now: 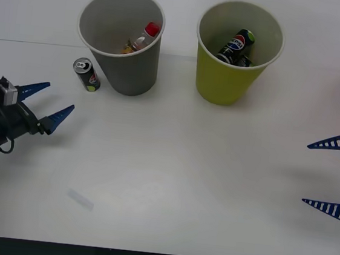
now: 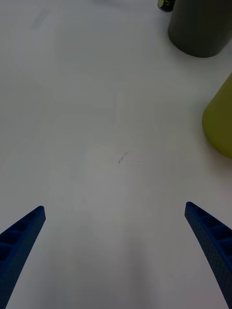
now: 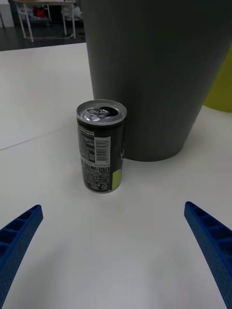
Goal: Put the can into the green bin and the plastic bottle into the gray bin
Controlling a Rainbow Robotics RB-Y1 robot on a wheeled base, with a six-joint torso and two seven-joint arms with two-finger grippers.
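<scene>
Left gripper [image 1: 52,103] fingers spread, empty, facing can [image 1: 87,74] just beside gray bin [image 1: 130,68]; approach straight, clamp mid-body, avoid bin. Right gripper [image 1: 334,176] spread, idle.

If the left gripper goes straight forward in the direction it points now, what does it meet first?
Most likely the can, standing upright on the table between the open fingers' line in the left wrist view. The gray bin rises close behind it. The left gripper aims slightly to the can's side in the front view, so alignment is uncertain.

Bare white table [image 1: 171,176] between the left gripper [image 1: 44,99] with fingers spread and the can [image 1: 86,73], can upright just beside, perhaps touching, the gray bin [image 1: 121,40], green bin [image 1: 235,55] standing apart.
</scene>
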